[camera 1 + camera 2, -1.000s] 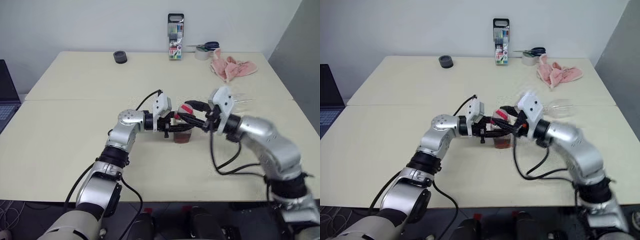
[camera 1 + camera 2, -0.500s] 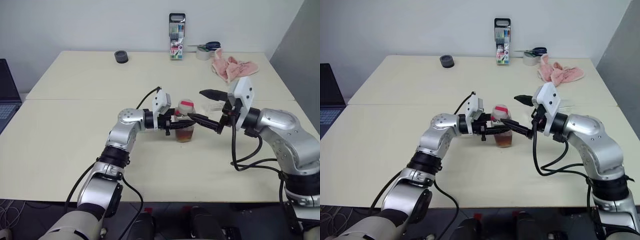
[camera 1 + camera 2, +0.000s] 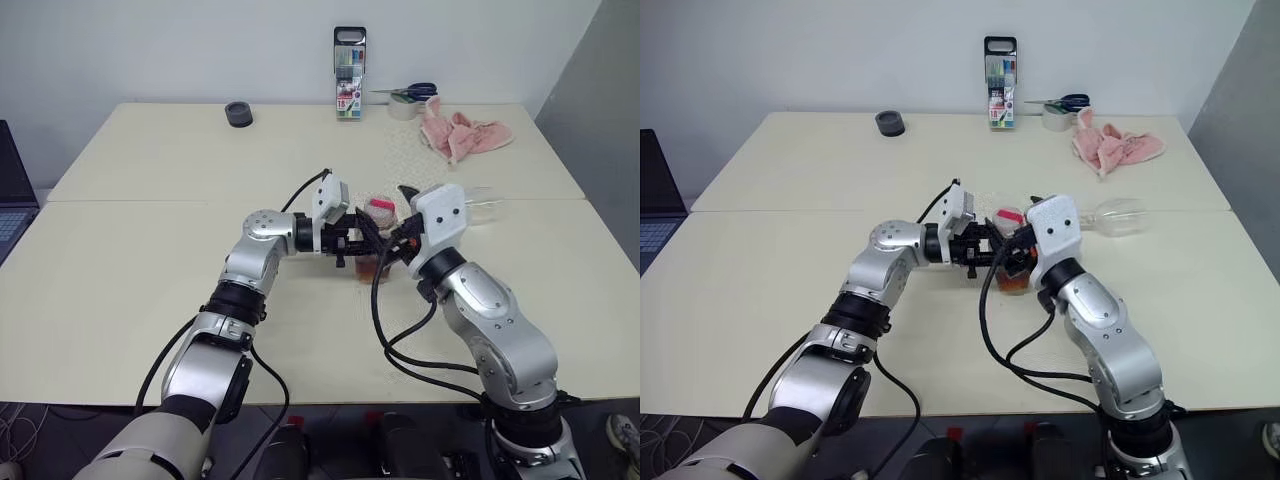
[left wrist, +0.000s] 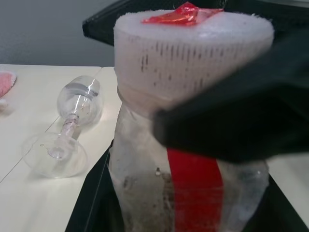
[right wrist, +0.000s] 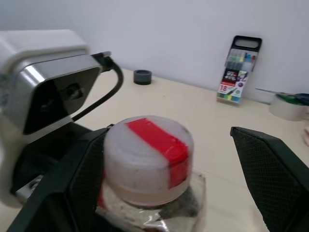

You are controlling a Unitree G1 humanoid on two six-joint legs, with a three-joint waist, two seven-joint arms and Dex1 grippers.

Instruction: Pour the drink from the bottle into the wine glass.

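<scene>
The bottle [image 3: 369, 240], small and clear with a red label strip and a pale cap [image 5: 147, 154], stands upright mid-table. My left gripper [image 3: 360, 246] is shut on its body from the left. The drink [image 3: 1012, 283] is a little amber liquid at the bottom of the bottle. My right gripper [image 5: 169, 135] is open, its two fingers [image 5: 270, 164] astride the cap, the left one close beside it. The wine glass [image 3: 1120, 215] lies on its side on the table, just right of the bottle and behind my right wrist, and its foot [image 4: 53, 154] faces my left wrist camera.
At the far edge stand a marker case [image 3: 351, 60], a tape roll [image 3: 404, 108] with scissors [image 3: 420, 90], a pink cloth [image 3: 462, 132] and a small black ring [image 3: 239, 113]. A laptop [image 3: 10, 190] sits off the table's left side.
A second ago my right gripper was at the cap; it opened and swung out to the right, and has now come back open around the cap. The left gripper kept hold of the bottle.
</scene>
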